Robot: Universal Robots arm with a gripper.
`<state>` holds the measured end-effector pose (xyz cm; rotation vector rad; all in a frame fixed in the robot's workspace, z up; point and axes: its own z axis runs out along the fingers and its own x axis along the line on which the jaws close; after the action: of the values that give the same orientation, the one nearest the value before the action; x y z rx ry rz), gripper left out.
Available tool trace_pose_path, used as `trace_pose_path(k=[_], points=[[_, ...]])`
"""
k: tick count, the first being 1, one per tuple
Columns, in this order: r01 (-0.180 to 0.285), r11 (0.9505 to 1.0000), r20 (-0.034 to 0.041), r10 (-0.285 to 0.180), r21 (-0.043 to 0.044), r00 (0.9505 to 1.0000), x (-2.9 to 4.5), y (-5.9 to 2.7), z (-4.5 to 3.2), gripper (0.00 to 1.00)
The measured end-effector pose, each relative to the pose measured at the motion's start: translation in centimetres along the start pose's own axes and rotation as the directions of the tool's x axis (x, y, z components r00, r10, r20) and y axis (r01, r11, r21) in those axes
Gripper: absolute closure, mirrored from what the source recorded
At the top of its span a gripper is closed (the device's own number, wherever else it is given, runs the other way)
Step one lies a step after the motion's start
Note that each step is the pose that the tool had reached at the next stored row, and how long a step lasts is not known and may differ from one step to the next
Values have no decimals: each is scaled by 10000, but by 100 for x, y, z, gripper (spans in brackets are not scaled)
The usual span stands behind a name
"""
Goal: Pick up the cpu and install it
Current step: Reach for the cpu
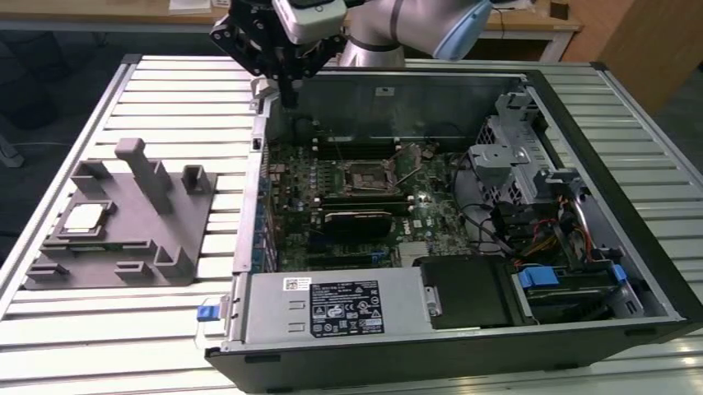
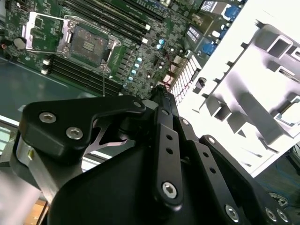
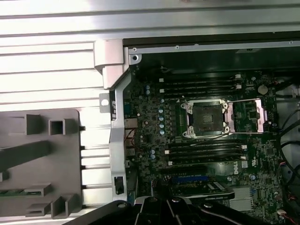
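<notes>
The cpu (image 1: 86, 216), a small pale silver square, lies flat in a recess of the grey fixture block (image 1: 121, 226) at the exterior view's left, outside the computer case. It also shows in the second wrist view as a pale cpu (image 2: 288, 114) on the fixture (image 2: 253, 89). My gripper (image 1: 291, 95) hangs above the case's far left corner, well away from the cpu, shut with nothing in it. Its black linkage and gripper tips (image 2: 161, 93) point toward the board. The motherboard socket (image 3: 206, 117) stands open, its metal lid (image 3: 248, 115) flipped aside.
The open computer case (image 1: 659, 309) lies on a slatted metal table (image 1: 165, 90). Inside are the green motherboard (image 1: 329, 239), memory slots (image 3: 201, 85), a power supply (image 1: 329, 309), drive cage (image 1: 516, 140) and cables. The case wall (image 1: 262, 164) stands between fixture and board.
</notes>
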<state>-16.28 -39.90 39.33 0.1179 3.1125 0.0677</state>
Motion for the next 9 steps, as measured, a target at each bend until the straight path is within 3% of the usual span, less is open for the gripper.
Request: trace_pose_path(k=[9], points=[[0, 10000, 0, 0, 0, 10000, 157, -12, -5, 89]])
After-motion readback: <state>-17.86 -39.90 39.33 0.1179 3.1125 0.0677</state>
